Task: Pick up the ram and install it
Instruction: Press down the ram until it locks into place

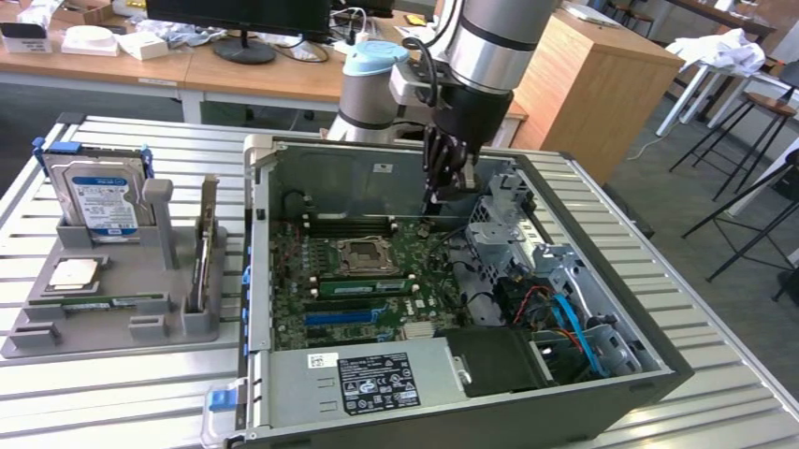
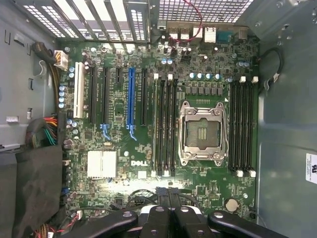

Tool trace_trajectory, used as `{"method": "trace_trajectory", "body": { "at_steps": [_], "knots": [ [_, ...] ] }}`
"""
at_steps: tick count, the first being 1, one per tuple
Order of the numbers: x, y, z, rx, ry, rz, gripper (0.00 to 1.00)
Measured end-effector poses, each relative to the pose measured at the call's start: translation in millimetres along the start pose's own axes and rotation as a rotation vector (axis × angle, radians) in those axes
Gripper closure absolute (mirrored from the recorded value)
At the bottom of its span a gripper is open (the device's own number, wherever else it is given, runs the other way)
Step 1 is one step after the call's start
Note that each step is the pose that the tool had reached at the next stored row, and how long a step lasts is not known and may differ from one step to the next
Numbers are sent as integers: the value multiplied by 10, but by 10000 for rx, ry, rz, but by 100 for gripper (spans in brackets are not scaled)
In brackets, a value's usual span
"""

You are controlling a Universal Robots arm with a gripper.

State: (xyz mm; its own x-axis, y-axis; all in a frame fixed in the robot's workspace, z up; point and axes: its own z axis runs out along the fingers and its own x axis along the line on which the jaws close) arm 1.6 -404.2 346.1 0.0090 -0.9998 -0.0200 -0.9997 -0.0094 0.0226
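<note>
A green ram stick (image 1: 362, 285) stands on edge in a memory slot on the motherboard, just in front of the empty CPU socket (image 1: 362, 254). My gripper (image 1: 446, 195) hangs inside the open computer case (image 1: 374, 173), in the exterior view to the right of the socket and above the board. In the wrist view the black fingers (image 2: 157, 215) sit close together over the board's edge, the gripper (image 2: 169, 194) shut with nothing seen between them. The dark memory slots (image 2: 164, 124) run beside the socket (image 2: 203, 131).
A grey parts tray (image 1: 112, 332) at the exterior view's left holds a hard drive (image 1: 103, 196), a silver processor chip (image 1: 75, 273), an upright card (image 1: 204, 243) and a thin green stick (image 1: 119, 302). A blue slot (image 1: 340, 318) and drive cages (image 1: 525, 234) crowd the case.
</note>
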Motion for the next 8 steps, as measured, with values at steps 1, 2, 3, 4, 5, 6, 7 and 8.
{"method": "trace_trajectory", "body": {
  "at_steps": [1,2,3,4,5,6,7,8],
  "knots": [
    [0,0,8,0,-1,0,90],
    [0,-1,16,1,-1,-1,90],
    [0,-1,25,1,0,-1,90],
    [1,-1,33,2,0,0,90],
    [1,-1,42,2,-1,0,90],
    [1,-1,50,2,0,0,90],
    [1,-1,60,3,-1,-1,90],
    [1,-2,71,3,-1,-1,90]
  ]
}}
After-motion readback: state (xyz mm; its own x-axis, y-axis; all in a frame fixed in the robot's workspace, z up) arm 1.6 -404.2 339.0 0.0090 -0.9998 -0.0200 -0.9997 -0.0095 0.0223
